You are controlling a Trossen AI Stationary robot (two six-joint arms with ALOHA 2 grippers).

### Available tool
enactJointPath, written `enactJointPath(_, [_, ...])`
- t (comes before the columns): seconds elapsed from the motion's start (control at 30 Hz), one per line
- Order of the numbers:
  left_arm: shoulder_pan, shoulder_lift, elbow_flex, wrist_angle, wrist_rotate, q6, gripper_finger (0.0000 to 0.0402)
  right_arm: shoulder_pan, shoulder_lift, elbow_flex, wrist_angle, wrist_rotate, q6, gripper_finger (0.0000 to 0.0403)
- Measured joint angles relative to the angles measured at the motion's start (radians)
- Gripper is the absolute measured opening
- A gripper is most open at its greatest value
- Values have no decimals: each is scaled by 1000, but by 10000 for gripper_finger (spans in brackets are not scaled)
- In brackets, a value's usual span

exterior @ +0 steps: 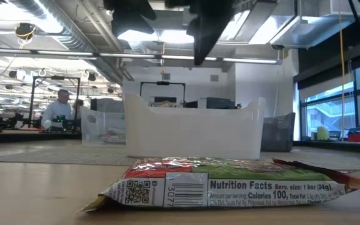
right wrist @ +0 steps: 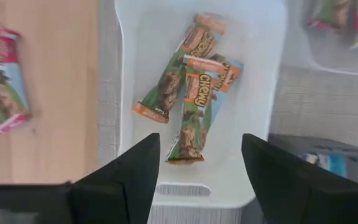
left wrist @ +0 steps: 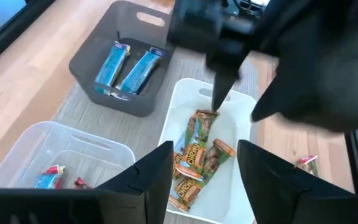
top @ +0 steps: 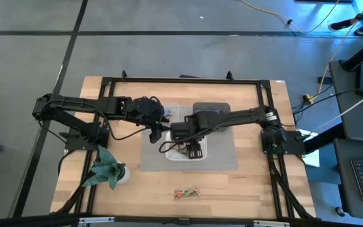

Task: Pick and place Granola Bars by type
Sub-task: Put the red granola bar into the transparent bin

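Observation:
Several tan/orange granola bars (right wrist: 194,106) lie flat on the floor of the white tub (right wrist: 260,50). Two blue bars (left wrist: 126,65) lie in the grey tub (left wrist: 86,62). A few mixed bars (left wrist: 55,175) sit in the clear tub (left wrist: 17,149). One tan/green bar (top: 186,193) lies on the bare table near its near edge. My right gripper (right wrist: 201,168) hangs open above the white tub with nothing between its fingers. My left gripper (left wrist: 207,171) is open too, hovering above the clear tub's edge beside the white tub.
The three tubs stand close together on a grey mat (top: 222,154) at the table's middle. A green paper plant figure (top: 106,169) stands near the table's near left corner. Bare wood lies around the loose bar (exterior: 230,184). A person shows in the room far behind.

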Motion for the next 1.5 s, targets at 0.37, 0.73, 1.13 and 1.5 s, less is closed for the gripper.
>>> enactJointPath(0.37, [-63,0,0,1,9,-27,172,26,-255,-136,-23,191,103,229])
enactJointPath(0.73, [-153,0,0,86,-11,40,171,88,-761,-695,241,244,271,229])
enactJointPath(1.13, [-161,8,0,172,-9,7,181,201,-1186,-1062,538,340,363,230])
enactJointPath(1.5, [-208,145,0,304,16,158,282,217,-1322,-1218,718,339,363,230])
